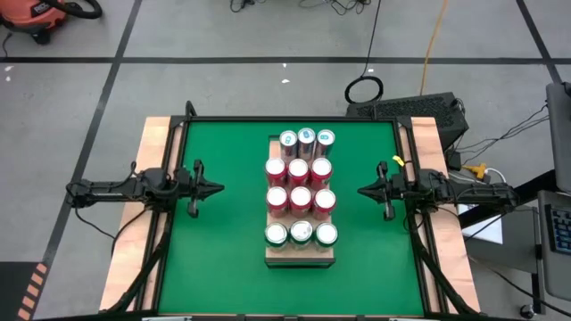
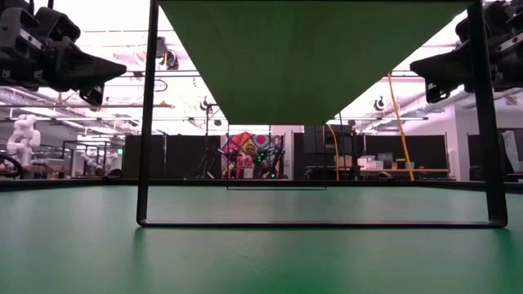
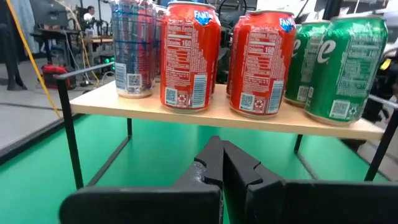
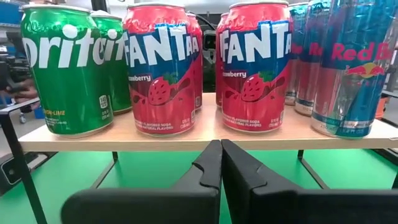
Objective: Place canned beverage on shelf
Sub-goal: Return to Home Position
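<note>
Left hand (image 1: 218, 188) sits over the left side of the counter (image 1: 223, 259), fingers pressed together; right hand (image 1: 362, 190) faces it from the right side, likewise pressed together. You see the shelf (image 1: 300, 258) standing mid-counter between them, well apart from both, carrying twelve cans (image 1: 300, 185), with the green cans (image 1: 301, 234) at one end.

Pale wood shelf (image 1: 301, 258) on thin black legs, mid desk (image 1: 223, 250). Twelve upright cans in four rows of three: green Sprite cans (image 1: 302, 234) at one end, red Fanta cans (image 1: 298, 169) in two middle rows, blue-silver Red Bull cans (image 1: 307, 137) at the other end.
</note>
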